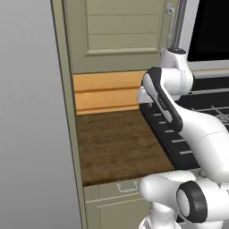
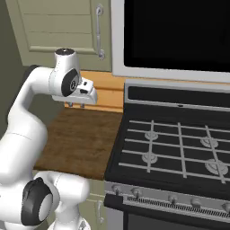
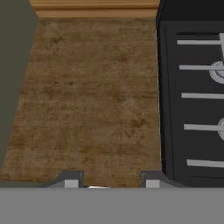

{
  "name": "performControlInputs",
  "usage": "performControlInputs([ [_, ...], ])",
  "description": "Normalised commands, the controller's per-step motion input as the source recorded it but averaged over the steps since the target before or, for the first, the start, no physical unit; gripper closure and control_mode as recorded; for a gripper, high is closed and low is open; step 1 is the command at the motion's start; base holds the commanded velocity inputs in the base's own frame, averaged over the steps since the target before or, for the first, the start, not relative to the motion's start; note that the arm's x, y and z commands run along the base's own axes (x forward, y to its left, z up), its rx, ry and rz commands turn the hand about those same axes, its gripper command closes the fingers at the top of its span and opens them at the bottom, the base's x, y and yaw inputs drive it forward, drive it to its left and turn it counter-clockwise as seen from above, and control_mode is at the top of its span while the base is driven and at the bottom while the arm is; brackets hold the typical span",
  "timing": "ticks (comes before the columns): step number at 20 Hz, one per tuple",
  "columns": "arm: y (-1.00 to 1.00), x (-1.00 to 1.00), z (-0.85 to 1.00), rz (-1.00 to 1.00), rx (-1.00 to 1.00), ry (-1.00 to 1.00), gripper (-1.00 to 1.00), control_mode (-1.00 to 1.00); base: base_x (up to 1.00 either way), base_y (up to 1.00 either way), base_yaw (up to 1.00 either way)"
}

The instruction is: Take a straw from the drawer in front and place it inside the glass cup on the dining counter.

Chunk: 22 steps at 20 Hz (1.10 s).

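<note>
Left base view: your arm folds up from lower right, elbow high, hand (image 1: 145,96) above the dark wood counter (image 1: 118,145) beside the stove (image 1: 188,129). Drawer (image 1: 117,192) sits shut below the counter's front edge, handle (image 1: 127,187) near the arm's base, well below the claw.

Right base view: gripper (image 2: 76,104) points down over the counter; finger gap too small to judge.

Hand view: fingertips (image 3: 72,180) stand apart, nothing between them; counter below, stove at right.
</note>
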Motion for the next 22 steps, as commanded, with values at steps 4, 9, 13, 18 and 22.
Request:
performControlInputs([
  [4,0.0,-0.04,0.0,0.0,0.0,0.0,-1.0,1.0,-0.29,0.0,0.0],
  [9,0.0,0.0,0.0,0.0,0.0,0.0,-1.0,1.0,-0.99,0.18,0.0],
  [13,0.0,0.0,0.0,0.0,0.0,0.0,-1.0,1.0,-0.58,0.05,0.07],
  [18,0.0,0.0,0.0,0.0,0.0,0.0,-1.0,1.0,-0.01,-0.33,0.61],
  [22,0.0,0.0,0.0,0.0,0.0,0.0,-1.0,1.0,0.06,-0.36,0.73],
])
